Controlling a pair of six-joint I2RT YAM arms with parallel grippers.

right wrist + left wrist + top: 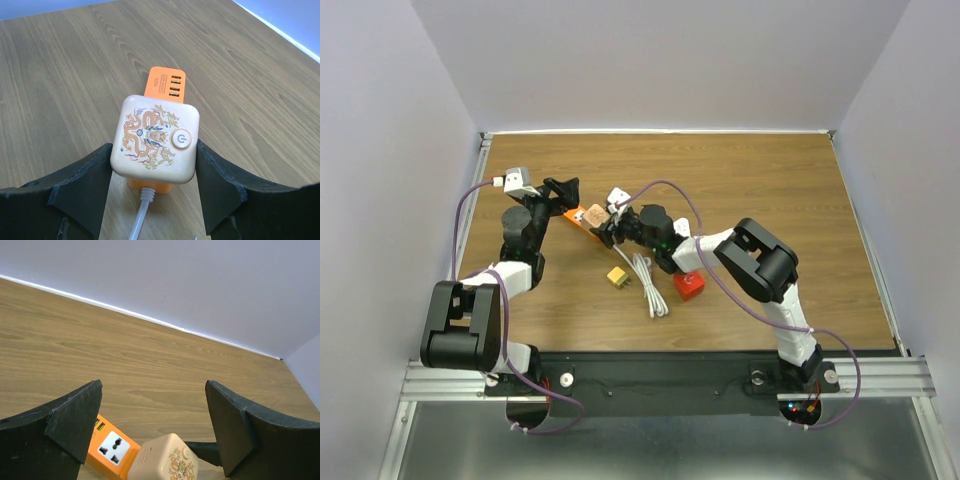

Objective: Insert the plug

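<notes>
Right tool (154, 166) clamps the beige plug (156, 136) sitting on the orange power strip (165, 84), left tool (152, 412) hangs wide open close by.

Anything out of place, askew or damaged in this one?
Nothing stands out. The beige cube plug sits aligned on the orange power strip, gripped by the right gripper; whether it is fully seated cannot be told. The strip's white cable lies bundled on the table.
</notes>
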